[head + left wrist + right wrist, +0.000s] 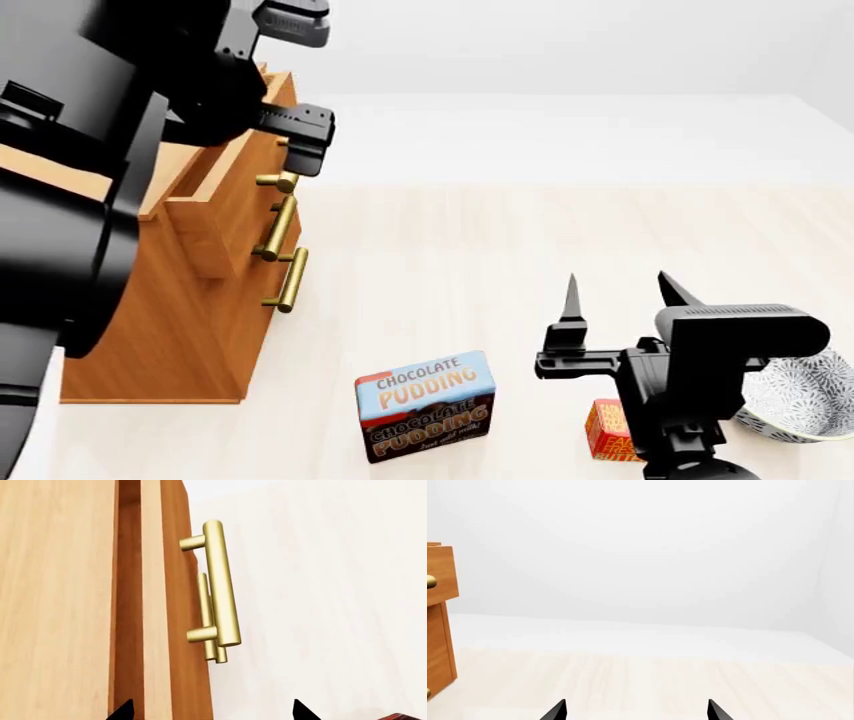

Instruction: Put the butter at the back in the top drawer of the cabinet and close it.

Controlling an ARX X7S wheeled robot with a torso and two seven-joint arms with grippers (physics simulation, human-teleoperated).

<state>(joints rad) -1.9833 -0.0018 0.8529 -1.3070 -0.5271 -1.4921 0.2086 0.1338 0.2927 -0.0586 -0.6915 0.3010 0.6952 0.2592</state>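
Left gripper (310,140) is hovering at the cabinet (174,330), just above the brass handle (278,182) of the top drawer (220,215). Whether it is touching that handle cannot be told from the head view. In the left wrist view its 2 dark fingertips (123,711) are standing apart, released, with nothing between them, and the drawer front (177,605) with its handle (220,582) is lying ahead of them, untouched. The top drawer is sitting pulled out, its front standing forward of the 2 lower drawers, whose handles (287,280) are showing below it.

Moving right across the pale wood floor (534,250), the chocolate pudding box (424,405) is standing upright, well apart from the cabinet.

Further right, the right gripper (617,290) is holding its 2 pointed fingers (571,298) upward and spread, grasping nothing. The right wrist view is showing the same released fingertips (555,711) against the bare floor and white wall, with an edge of the cabinet (440,615) at one side.

The butter (610,430) is lying on the floor below the right arm, between the pudding box and a patterned bowl (807,395), partly hidden by the arm. It is sitting outside the drawer, well apart from the cabinet.
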